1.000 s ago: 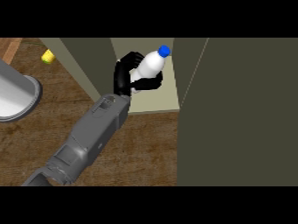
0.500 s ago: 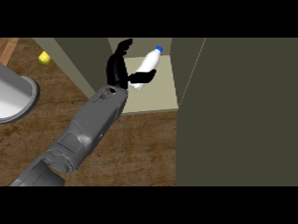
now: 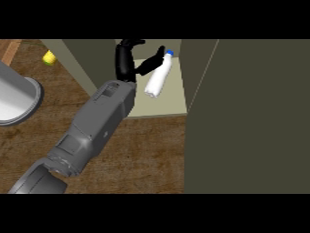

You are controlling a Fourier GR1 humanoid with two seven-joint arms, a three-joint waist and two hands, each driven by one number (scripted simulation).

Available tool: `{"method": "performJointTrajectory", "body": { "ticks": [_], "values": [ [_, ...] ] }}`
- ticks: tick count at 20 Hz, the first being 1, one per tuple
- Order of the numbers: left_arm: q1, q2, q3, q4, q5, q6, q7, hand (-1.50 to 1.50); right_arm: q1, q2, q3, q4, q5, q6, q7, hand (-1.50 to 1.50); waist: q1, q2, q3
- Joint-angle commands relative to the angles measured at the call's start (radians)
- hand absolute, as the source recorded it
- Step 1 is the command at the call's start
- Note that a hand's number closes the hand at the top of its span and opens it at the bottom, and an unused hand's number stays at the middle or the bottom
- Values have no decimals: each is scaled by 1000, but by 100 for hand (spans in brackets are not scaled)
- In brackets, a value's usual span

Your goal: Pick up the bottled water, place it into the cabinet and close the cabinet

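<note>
The bottled water [image 3: 157,78], white with a blue cap, stands tilted on the pale shelf [image 3: 167,105] inside the open cabinet. My right hand [image 3: 126,61] is just left of it, reaching into the cabinet with its fingers bent over to the right at the tips. Only the thumb lies against the bottle's upper side; the hand is open. My grey forearm [image 3: 97,123] runs in from the lower left. The left hand does not show.
The cabinet's dark door [image 3: 258,113] stands open and fills the right side. A large pale cylinder with a flared rim [image 3: 6,95] sits at the left. A small yellow object [image 3: 48,57] lies far left on the wooden counter [image 3: 137,154].
My hand carried the bottle deeper into the cabinet, then its fingers uncurled from around it. The bottle now rests on the shelf.
</note>
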Motion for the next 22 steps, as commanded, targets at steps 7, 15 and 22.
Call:
{"method": "performJointTrajectory", "body": {
  "ticks": [7,15,22],
  "values": [
    [33,-11,15,-60,102,-240,-101,150,38,-1,47,-109,1,5,61,-150,0,-15,2],
    [229,-11,-158,-310,230,-375,-35,150,13,5,57,-108,39,-25,81,-150,36,-30,2],
    [495,-11,-379,-616,327,-425,-12,-150,37,1,111,-133,58,-56,87,-150,55,-41,1]
  ]
}}
